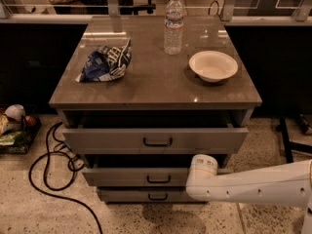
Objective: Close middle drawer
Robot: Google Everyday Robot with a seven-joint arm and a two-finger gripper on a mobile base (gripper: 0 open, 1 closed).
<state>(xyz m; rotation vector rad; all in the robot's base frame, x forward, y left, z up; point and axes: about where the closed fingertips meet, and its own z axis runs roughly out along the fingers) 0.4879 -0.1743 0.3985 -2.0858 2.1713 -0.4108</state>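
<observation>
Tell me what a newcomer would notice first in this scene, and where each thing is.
The white arm reaches in from the lower right, with its gripper at the right part of the middle drawer front. That drawer stands partly open beneath the top drawer, which is also open. On the cabinet top sit a crumpled blue bag at left, a water bottle at the back and a white bowl at right.

Plastic hand [202, 167] at matt middle drawer [131, 177]
</observation>
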